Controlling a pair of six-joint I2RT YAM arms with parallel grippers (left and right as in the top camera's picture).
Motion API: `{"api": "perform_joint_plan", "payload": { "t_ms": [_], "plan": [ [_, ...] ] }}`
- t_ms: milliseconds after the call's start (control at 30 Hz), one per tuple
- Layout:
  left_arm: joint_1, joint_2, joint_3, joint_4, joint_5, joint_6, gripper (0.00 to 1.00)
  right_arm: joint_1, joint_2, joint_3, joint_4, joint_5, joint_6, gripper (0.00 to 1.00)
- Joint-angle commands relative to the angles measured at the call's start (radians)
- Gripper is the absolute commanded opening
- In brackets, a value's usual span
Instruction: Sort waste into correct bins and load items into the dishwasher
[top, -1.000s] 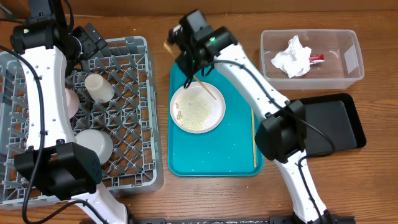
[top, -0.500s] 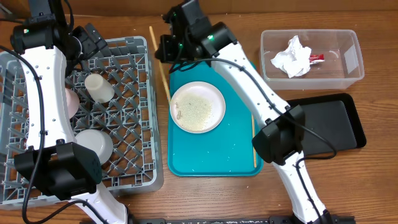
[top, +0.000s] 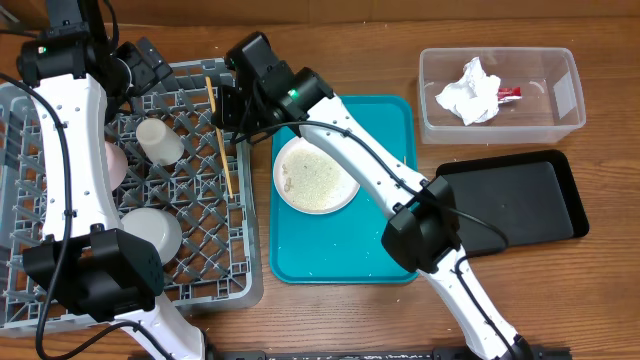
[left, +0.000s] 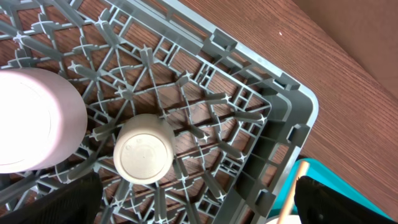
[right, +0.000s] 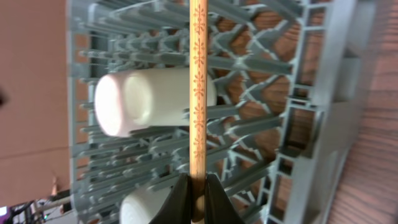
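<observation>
My right gripper (top: 233, 108) (right: 198, 194) is shut on a wooden chopstick (top: 220, 135) (right: 198, 93) and holds it over the right side of the grey dish rack (top: 215, 262) (right: 311, 124). The white cup (top: 158, 140) (right: 149, 102) (left: 143, 155) lies in the rack beside it. A pinkish-white bowl (top: 113, 165) (left: 34, 121) and a pale bowl (top: 150, 232) also sit in the rack. My left gripper (top: 148, 68) (left: 199, 208) is open and empty above the rack's far side. The white plate (top: 317, 173) with rice-like crumbs sits on the teal tray (top: 345, 260).
The clear tub (top: 560, 125) at the back right holds the crumpled napkin (top: 468, 90) and the red wrapper (top: 509, 93). The black tray (top: 520, 200) lies in front of it. My right arm stretches across the teal tray and hides part of it.
My right gripper has carried the chopstick leftwards, from above the plate, past the teal tray's edge, to over the rack. The left arm has not moved.
</observation>
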Motion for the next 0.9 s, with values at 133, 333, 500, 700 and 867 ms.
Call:
{"api": "perform_joint_plan", "payload": {
  "t_ms": [133,333,500,700,867],
  "plan": [
    [-0.003,0.001,0.006,0.003,-0.009,-0.017,1.0,0.015,0.021,0.0,0.01,0.122,0.059,0.35],
    [-0.003,0.001,0.006,0.004,-0.009,-0.018,1.0,0.015,0.021,0.001,0.008,0.121,0.058,0.49],
    [-0.003,0.001,0.006,0.003,-0.009,-0.018,1.0,-0.002,0.007,0.008,0.007,0.122,0.027,0.49],
    [-0.003,0.001,0.006,0.003,-0.009,-0.018,1.0,-0.08,-0.072,0.008,-0.049,0.139,-0.042,0.51],
    [-0.003,0.001,0.006,0.003,-0.009,-0.018,1.0,-0.173,-0.155,0.008,-0.127,0.159,-0.138,0.55]
  ]
}}
